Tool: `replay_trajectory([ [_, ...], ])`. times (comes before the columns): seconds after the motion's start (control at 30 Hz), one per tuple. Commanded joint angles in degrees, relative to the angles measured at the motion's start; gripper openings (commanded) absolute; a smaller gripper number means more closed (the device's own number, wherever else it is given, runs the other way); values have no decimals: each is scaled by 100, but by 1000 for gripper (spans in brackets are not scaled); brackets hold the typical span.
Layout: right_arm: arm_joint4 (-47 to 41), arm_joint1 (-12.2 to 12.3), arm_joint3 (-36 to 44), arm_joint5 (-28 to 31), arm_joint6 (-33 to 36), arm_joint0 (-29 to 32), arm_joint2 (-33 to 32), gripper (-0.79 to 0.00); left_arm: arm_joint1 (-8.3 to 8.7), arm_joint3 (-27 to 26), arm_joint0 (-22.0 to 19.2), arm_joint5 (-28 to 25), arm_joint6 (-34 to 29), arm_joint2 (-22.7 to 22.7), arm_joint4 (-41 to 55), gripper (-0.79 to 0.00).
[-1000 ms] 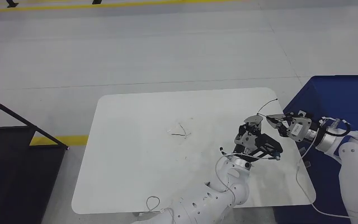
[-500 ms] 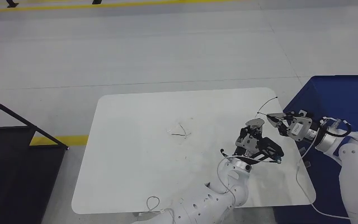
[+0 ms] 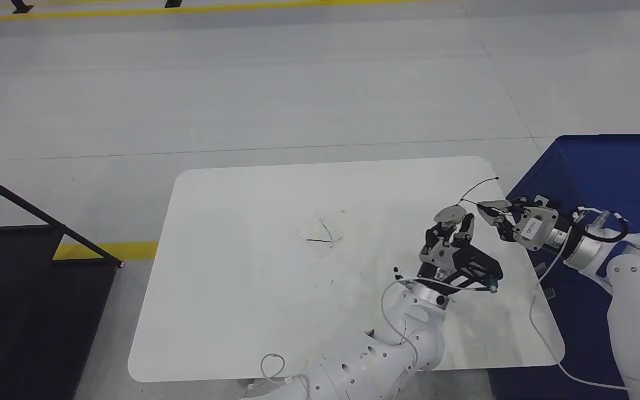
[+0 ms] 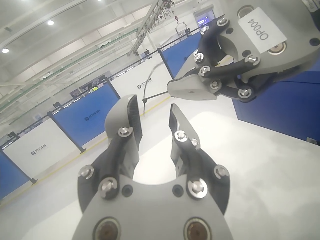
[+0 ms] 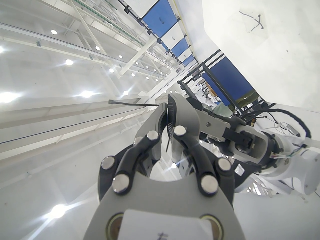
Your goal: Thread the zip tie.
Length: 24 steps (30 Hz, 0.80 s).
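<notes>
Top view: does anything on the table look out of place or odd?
Only mildly. A few loose ties lie crossed in the middle of the table, well away from both arms. The zip tie itself is pinched in the right gripper, with the left gripper open beside it.

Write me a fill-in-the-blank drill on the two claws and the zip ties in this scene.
1. Of the left claw and the right claw, the one holding the zip tie is the ____.
2. The left claw's jaws stand ____, with the zip tie's thin tail end between their tips.
3. The loose ties lie crossed on a table whose colour is ____.

Missing words: right; open; white.
</notes>
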<state>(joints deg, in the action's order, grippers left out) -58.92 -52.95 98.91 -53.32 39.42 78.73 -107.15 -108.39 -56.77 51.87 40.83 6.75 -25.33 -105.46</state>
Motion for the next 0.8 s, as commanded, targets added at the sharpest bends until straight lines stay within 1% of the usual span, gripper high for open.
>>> replay_trajectory([
  [0.0, 1, 0, 0, 1, 0, 0, -1, -785, -2, -2, -3, 25, -53, -2, -4, -619],
  [0.1, 1, 0, 0, 1, 0, 0, -1, -785, -21, 0, -30, 147, -194, -22, 5, -628],
  [0.3, 1, 0, 0, 1, 0, 0, -1, -785, -59, 34, -98, 170, -246, -2, 94, -637],
  [0.43, 1, 0, 0, 1, 0, 0, -1, -785, -83, 73, -144, 183, -257, 35, 134, -705],
  [0.5, 1, 0, 0, 1, 0, 0, -1, -785, -93, 93, -170, 196, -264, 42, 156, -785],
  [0.77, 1, 0, 0, 1, 0, 0, -1, -785, -110, 138, -223, 251, -264, 106, 240, -785],
])
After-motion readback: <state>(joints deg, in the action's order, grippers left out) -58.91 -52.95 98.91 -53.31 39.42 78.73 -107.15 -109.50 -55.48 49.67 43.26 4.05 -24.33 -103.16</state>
